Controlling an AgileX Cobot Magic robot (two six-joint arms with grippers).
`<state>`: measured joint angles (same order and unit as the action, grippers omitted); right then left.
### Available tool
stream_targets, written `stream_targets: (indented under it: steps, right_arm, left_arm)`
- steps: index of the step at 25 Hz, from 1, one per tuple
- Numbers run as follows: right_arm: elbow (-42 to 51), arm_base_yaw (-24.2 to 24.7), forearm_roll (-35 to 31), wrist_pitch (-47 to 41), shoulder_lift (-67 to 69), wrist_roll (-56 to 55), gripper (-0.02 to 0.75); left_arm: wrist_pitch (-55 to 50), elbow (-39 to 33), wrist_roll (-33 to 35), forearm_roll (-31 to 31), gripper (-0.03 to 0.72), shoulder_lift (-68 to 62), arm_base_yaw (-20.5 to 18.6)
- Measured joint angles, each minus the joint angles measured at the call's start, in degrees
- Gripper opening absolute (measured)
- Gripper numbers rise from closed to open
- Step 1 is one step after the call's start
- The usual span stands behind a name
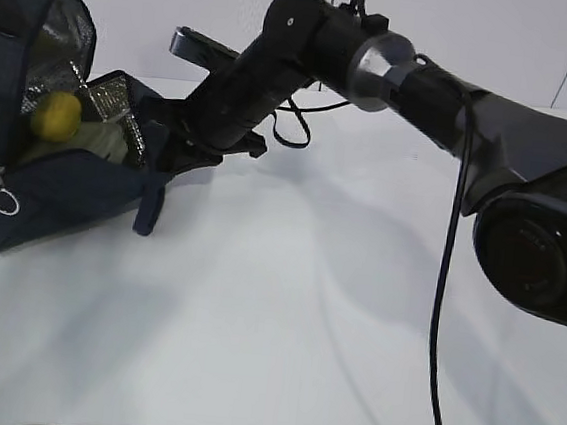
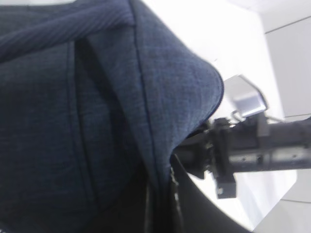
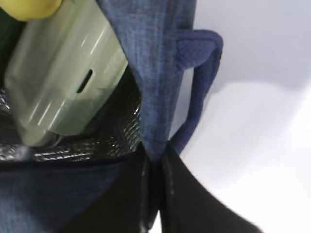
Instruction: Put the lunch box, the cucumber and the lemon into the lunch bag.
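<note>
Bag: lunch bag (image 1: 55, 191) at nine o'clock on tabletop (image 1: 285, 303), mouth held wide for loading.
Left jaws: pinching bag fabric.
Right jaws: pinching bag rim.
Inside: lemon (image 1: 56, 114), lunch box (image 3: 63, 77).

Lunch bag (image 1: 54, 200) at left edge of the exterior frame, on the table (image 1: 285, 303), mouth open. Inside, lemon (image 1: 56, 114) above lunch box (image 1: 94, 141). Right gripper (image 1: 174, 147) at bag's right rim, arm stretching from the right.
</note>
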<state>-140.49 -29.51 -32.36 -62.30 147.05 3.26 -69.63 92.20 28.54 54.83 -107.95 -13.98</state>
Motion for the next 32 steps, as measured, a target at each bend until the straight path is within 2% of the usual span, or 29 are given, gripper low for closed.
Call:
stream_targets:
  steps: [7,17,26,29,32]
  right_arm:
    - [-9.2,-0.3,13.3,-8.1,-0.7,0.0,0.015]
    - [-11.3,-0.6,21.1,-10.6,-5.0,-0.1,0.013]
    - [-11.3,-1.6,27.0,-11.6,-8.9,1.1,0.013]
    - [-8.1,-1.6,27.7,-11.6,-11.2,1.5,0.013]
    - [0.4,-1.6,28.5,-11.4,-15.5,3.2,0.013]
  left_arm:
    - [-0.2,0.1,-3.3,-3.8,-0.014,0.1,1.6]
    - [0.4,0.1,-6.1,-6.1,-0.014,0.1,9.0]
    - [0.5,0.1,-7.5,-6.3,-0.014,0.1,10.7]
    - [0.5,0.1,-8.1,-5.2,-0.014,0.1,11.6]
    - [0.6,0.1,-8.4,-4.3,-0.014,0.1,13.5]
